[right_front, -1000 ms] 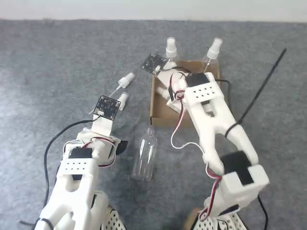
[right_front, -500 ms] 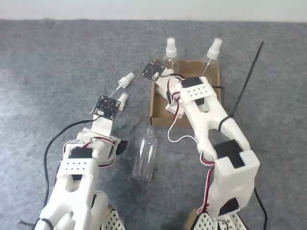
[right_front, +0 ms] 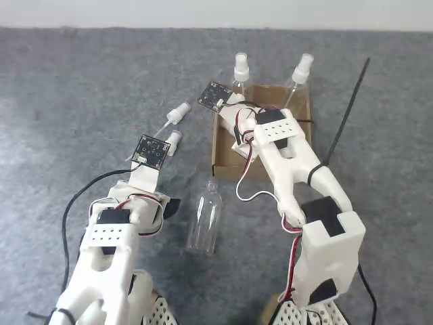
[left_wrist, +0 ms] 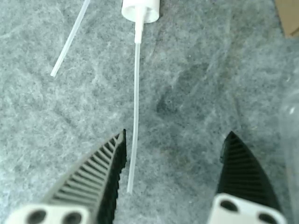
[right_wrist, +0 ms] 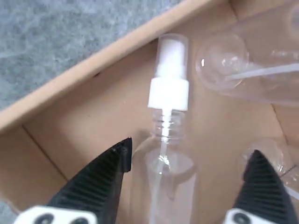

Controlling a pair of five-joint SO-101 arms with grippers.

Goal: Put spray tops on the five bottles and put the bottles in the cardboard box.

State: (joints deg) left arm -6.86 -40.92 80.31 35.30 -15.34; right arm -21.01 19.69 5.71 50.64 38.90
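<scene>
1. Nearest the arm bases, a bare bottle [right_front: 205, 215] lies on its side on the carpet [right_front: 81, 81], neck pointing away and no top on it. It is just beside the left arm and apart from both grippers.
2. The left gripper [left_wrist: 176, 135] hangs low over the carpet, pointing down, with its jaws spread wide and nothing in them. The dip tube of the near top [left_wrist: 140, 8] runs in between them, close to one jaw and seemingly untouched.
3. A far top [right_front: 180, 112] lies just beyond it, also loose on the carpet.
4. To the right of the tops sits the box [right_front: 226, 166]. The right arm stretches forward and bends down into it.
5. The right gripper [right_wrist: 190, 148] is inside the box with its jaws wide, one on each side of a lying bottle [right_wrist: 164, 163]. That bottle has its top on, and neither jaw appears to touch it.
6. Two standing bottles [right_front: 241, 71], both capped, stand at the box's far side.
7. By this count, three capped bottles are boxed, so the task looks a little past halfway. The bare bottle and the two loose tops are yet to be dealt with.
</scene>
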